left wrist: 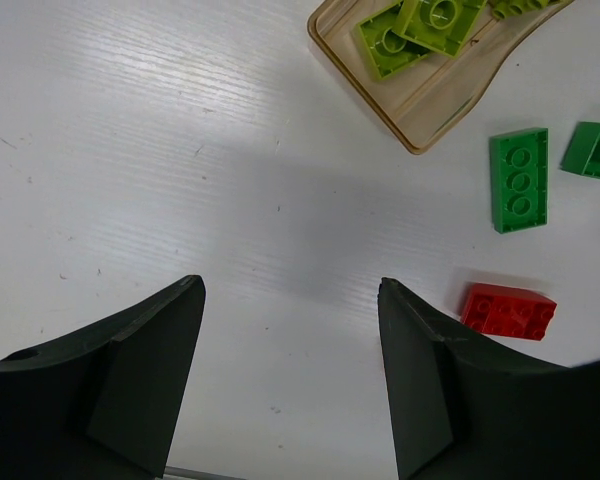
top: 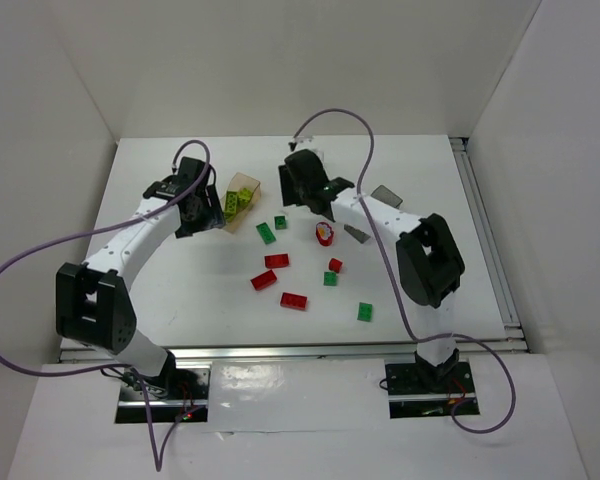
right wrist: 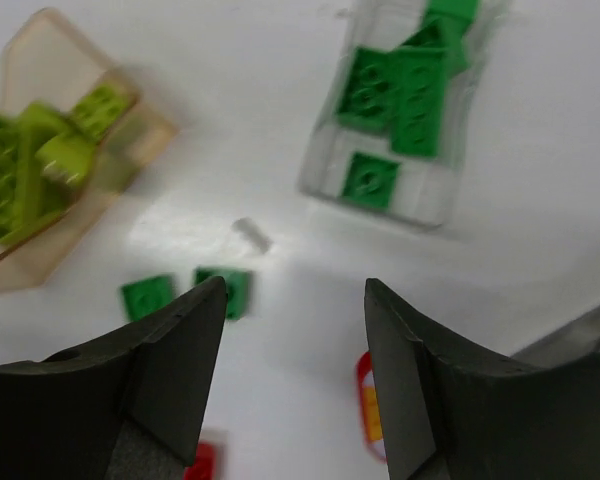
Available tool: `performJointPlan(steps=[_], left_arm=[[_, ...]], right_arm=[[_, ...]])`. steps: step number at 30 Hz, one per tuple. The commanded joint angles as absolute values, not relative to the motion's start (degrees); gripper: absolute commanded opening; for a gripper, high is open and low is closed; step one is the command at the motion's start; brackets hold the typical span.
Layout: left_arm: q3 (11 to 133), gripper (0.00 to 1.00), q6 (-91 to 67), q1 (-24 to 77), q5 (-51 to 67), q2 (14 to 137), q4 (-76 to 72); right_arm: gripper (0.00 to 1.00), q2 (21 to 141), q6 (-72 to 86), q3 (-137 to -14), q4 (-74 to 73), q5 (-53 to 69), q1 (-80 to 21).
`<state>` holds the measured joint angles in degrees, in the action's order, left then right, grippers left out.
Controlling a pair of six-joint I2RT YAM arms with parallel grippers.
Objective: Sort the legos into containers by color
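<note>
**Worktop** (top: 180, 290): white, and it carries everything I list here.

**Left arm** (top: 130, 240): reaches to the far left. The left jaws are spread wide over bare worktop with nothing in them, near the orange-tan container.

**Right arm** (top: 380, 215): reaches to the far centre. The right jaws are spread with nothing between them, near the containers.

**Orange-tan container** (left wrist: 430, 105): far side, left of centre. It holds yellow-green legos (left wrist: 420, 25).

**Clear container** (right wrist: 450, 190): I see it only from the right wrist, near the orange-tan one. It holds dark green legos (right wrist: 400, 90).

**Dark grey container** (top: 385, 196): just right of the right arm. I cannot tell what is in it.

**Loose legos**: several red legos (top: 276, 261) and several more dark green ones lie scattered mid-worktop, none in a container. One red brick (left wrist: 508, 311) lies well to the right of the left jaws.

**Handling, my judgement**: the bricks look light, rigid and glossy, so likely slippery. I would take each one across its flat side walls, low and square, not on the studs. A corner pinch could squirt it out.
</note>
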<state>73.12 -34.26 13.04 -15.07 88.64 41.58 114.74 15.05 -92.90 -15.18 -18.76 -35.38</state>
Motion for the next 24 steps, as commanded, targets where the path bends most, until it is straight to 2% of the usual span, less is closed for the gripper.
performJointPlan(steps=[1,5,9,12,18,20,22,23,24], left_arm=[[72.9,0.8,-33.0,12.7,-16.4,85.4,41.7],[72.3,0.8,-33.0,12.7,-15.9,85.4,41.7],[71.8,0.8,-33.0,12.7,-15.9,85.4,41.7],[71.8,0.8,-33.0,12.7,-15.9,84.9,41.7],[71.8,0.8,-31.9,12.7,-15.9,84.4,41.7],[71.3,0.8,-31.9,12.7,-15.9,84.4,41.7],[71.3,0.8,-31.9,12.7,-15.9,84.4,41.7],[71.3,0.8,-31.9,12.7,-15.9,84.4,41.7],[71.3,0.8,-31.9,12.7,-15.9,84.4,41.7]], right_arm=[[0.65,111.4,17.7,-87.1,-14.1,-15.6,-39.5],[0.69,113.5,20.7,-85.3,-14.2,-12.0,-40.7],[0.76,118.9,21.3,-90.9,-16.0,-14.2,-41.2],[0.76,124.2,20.7,-97.7,-18.4,-14.9,-41.2],[0.76,129.3,20.6,-102.6,-18.5,-15.7,-41.2],[0.72,129.9,20.6,-103.7,-19.1,-15.7,-41.2],[0.6,131.3,21.1,-105.2,-19.7,-15.7,-40.7],[0.5,131.3,21.1,-105.2,-19.7,-15.7,-40.7],[0.5,131.3,21.1,-105.2,-19.7,-15.7,-40.7]])
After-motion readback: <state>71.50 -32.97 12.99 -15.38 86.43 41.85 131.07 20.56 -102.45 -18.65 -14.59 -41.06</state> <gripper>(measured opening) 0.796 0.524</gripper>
